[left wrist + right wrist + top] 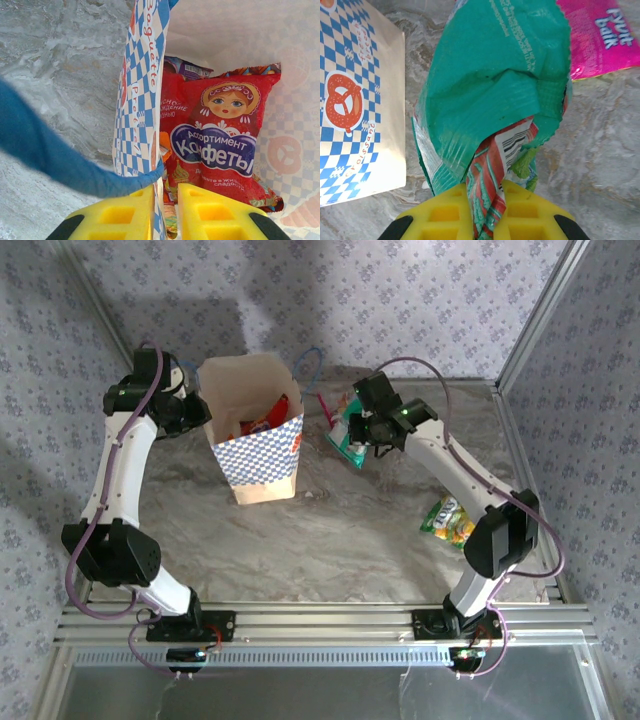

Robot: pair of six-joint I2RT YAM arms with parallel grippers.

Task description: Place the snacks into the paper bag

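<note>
Standing upright on the grey marbled worktop [330, 530], the tan paper bag with blue-white checks and blue cord handles [258, 455] is the largest thing here. Its mouth gapes and the left tool [165, 200] is part open at the bag's side wall, not yet pinching the paper between its yellow fingers. By my reading, it is there to keep the opening wide and the bag steady.

Inside the bag lies a large shiny red packet with a blue label and a doll's face [215, 135]. A second, purplish packet with a barcode [187, 67] peeks out behind it, and more may sit beneath, hidden.

The right tool [487, 200] is clamped on a crumpled teal-and-white foil packet [495, 75], which hangs just to the right of the bag and outside it — probably on its way to the mouth.

A magenta packet [600, 35] rests on the worktop beyond the teal one. A small green-yellow packet [448, 520] lies well apart from the bag, near the right arm — both are yet to be bagged.
</note>
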